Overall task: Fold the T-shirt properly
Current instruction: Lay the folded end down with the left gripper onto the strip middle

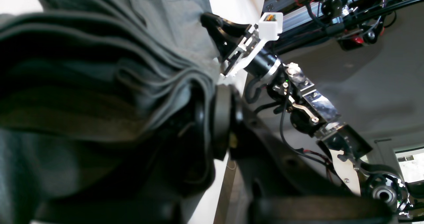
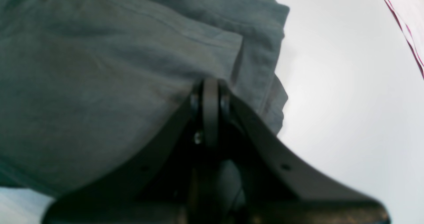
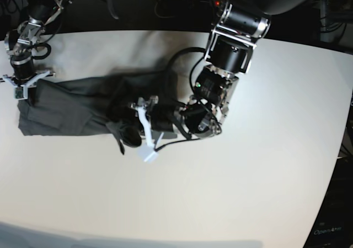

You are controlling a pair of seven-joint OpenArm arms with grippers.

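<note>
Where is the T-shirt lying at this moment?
In the base view, the plain dark grey thin-fabric T-shirt stretches across the white table's left half, between both grippers.

The left gripper (image 3: 131, 133) sits deep in a bunch of the T-shirt (image 3: 71, 107), so I can't see its tips in the base view. In the left wrist view the cloth close to the camera is a dark blur. The right gripper (image 2: 210, 99) is blurry too, and its lower part runs off the bottom edge. A pink-edged thing (image 2: 405, 22) in the corner is cut off; I can't tell what it is.
</note>
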